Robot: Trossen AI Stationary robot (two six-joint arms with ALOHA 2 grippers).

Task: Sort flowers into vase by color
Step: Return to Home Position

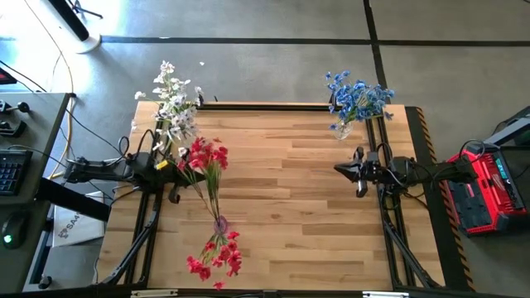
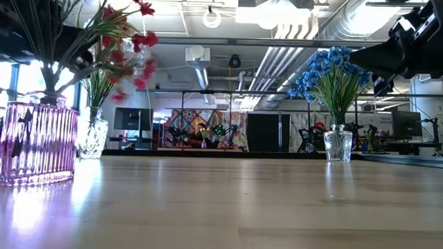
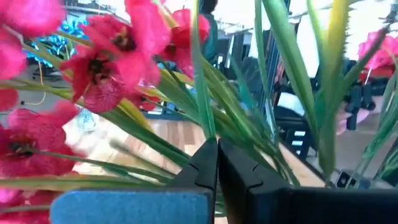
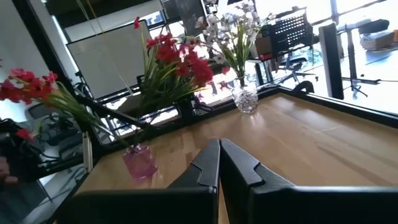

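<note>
The sorting looked done, each colour in its own vessel. The red flowers stood in the purple vase near the left front of the surface, their stems fanning out so that one cluster leaned toward the back and another toward the front edge. The white flowers filled a clear vase at the back left corner. The blue flowers filled another clear vase at the back right, well apart from the rest, which kept the colours from mingling.

Both arms sat at the sides, raised off the surface, which I judged fitted a retreat to rest. The left tool was pressed together and seemed to pinch nothing. It hung close among the red sprigs, so leaves and blossoms crowded its camera. The right tool was also pressed together and empty, pointing across the bare middle toward the purple vase.

From above, the purple vase was nearly lost under its own stems, and red blossoms were close to the left tool's tip. One stem ran just behind the left fingertips, and I could not tell whether it touched them. From surface level, the red blossoms were cut off at the top and the white ones barely showed.
</note>
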